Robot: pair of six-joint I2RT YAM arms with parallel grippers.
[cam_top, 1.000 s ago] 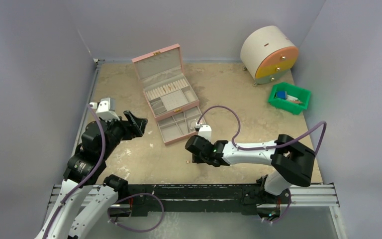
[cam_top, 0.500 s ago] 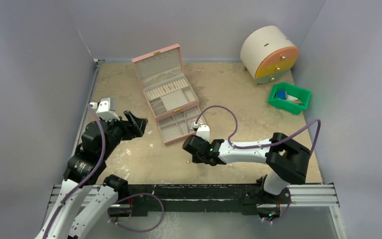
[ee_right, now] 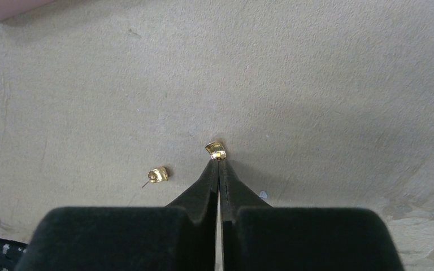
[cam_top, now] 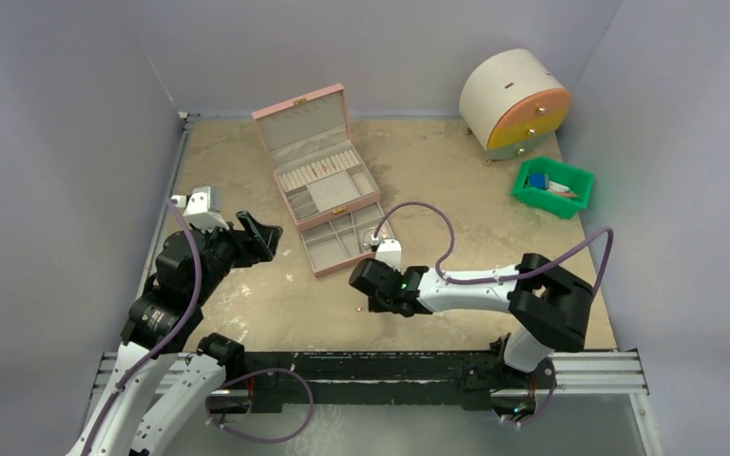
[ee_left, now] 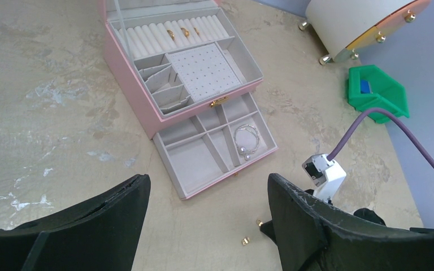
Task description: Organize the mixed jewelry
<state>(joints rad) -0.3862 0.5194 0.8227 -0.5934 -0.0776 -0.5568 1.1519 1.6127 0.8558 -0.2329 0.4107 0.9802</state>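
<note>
Top view: the left gripper (cam_top: 264,236) hangs just left of the pink box (cam_top: 318,180). The right gripper (cam_top: 369,296) is low in front of the box's open drawer (cam_top: 336,249).

Left wrist view: the left jaws stand wide apart, holding nothing. The wire bracelet (ee_left: 247,138) lies in the drawer's rightmost compartment, and three gold rings (ee_left: 178,33) sit in the box's roll rows.

Right wrist view: the right jaws are pressed together. One gold stud (ee_right: 216,150) touches their tips; whether it is pinched cannot be told. A second stud (ee_right: 158,175) lies nearby.

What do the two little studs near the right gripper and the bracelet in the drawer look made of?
Stud at the right gripper and the loose stud: gold-toned metal, polished, judging by bright yellow glints; solid or plated, can't tell. Bracelet: thin silvery wire, likely metal, with pale shiny highlights.
</note>
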